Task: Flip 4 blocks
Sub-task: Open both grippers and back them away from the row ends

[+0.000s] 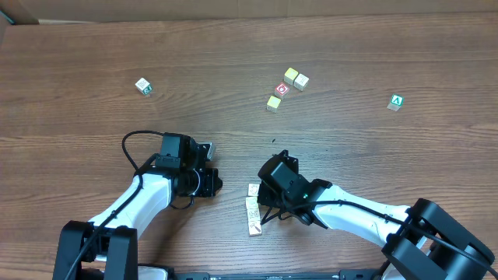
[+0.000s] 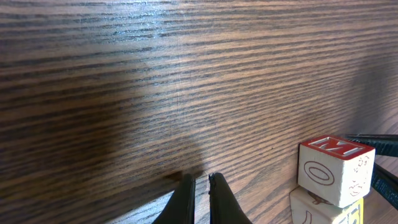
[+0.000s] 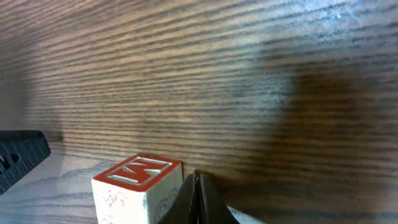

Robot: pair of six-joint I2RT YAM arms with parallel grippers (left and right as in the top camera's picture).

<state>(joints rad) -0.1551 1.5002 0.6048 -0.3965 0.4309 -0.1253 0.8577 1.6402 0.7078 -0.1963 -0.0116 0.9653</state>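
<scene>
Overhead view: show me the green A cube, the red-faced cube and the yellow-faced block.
green A cube (image 1: 397,102), overhead view, top face.
red-faced cube (image 1: 282,89), overhead view, top face.
yellow-faced block (image 1: 273,103), overhead view, top face.

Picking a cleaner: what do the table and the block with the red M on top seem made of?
The table looks like dark brown wood or a wood-print laminate, semi-gloss: straight grain lines with a soft glare; which, I cannot tell. The block with the red M looks like pale wood, matte, with printed outlines and a red painted top.
</scene>
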